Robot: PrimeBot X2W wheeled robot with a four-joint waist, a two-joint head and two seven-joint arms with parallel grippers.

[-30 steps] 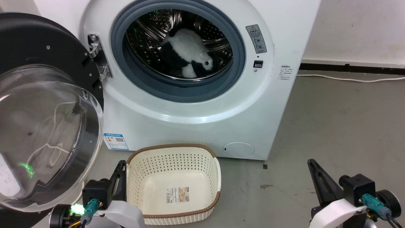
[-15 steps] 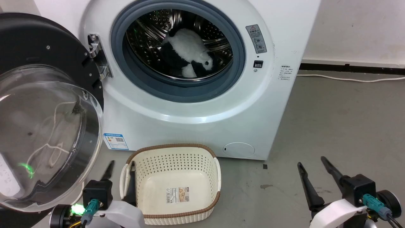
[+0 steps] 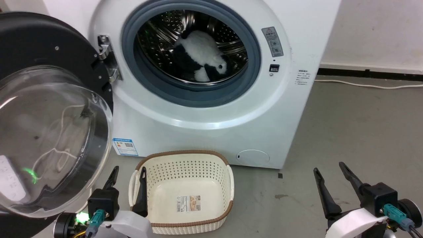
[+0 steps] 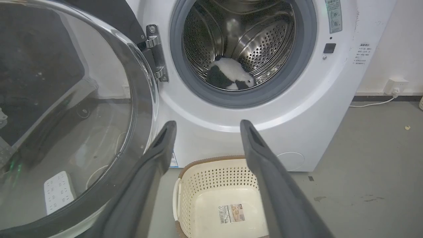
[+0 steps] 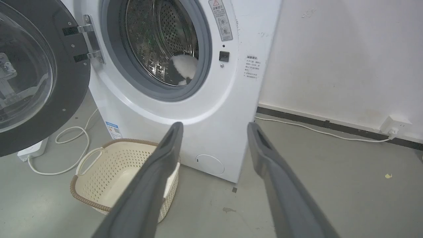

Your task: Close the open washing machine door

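The large round washing machine door [image 3: 49, 115], matte black at the rim with a bulging clear glass bowl in the middle, stands wide open on the left. It hangs from a bright metal hinge [image 3: 109, 62] on the white, box-shaped front-loading washing machine [image 3: 211, 138]. In the head view the door's left and lower edges are cut off. Reflections crowd the glass, so a white power strip [image 4: 57, 195] behind it reads only as a blur.

A smooth grey rubber gasket [image 3: 195, 97] rings the perforated steel drum [image 3: 158, 39]. A fluffy black-and-white plush toy [image 3: 201, 53] lies inside, its shape hard to make out. A small blue sticker [image 3: 125, 147] sits low on the machine's front, its print too small to read.

Near the machine, on the dull grey floor [image 3: 357, 132], sits a cream perforated plastic basket [image 3: 185, 153] with a woven brown rim.

The left gripper [image 3: 129, 169], near left, has its long dark fingers spread and holds nothing. One finger overlaps the basket's left edge, and I cannot tell whether it touches. The right gripper [image 3: 329, 167], near right over bare floor, is likewise parted and empty, well apart from the machine.
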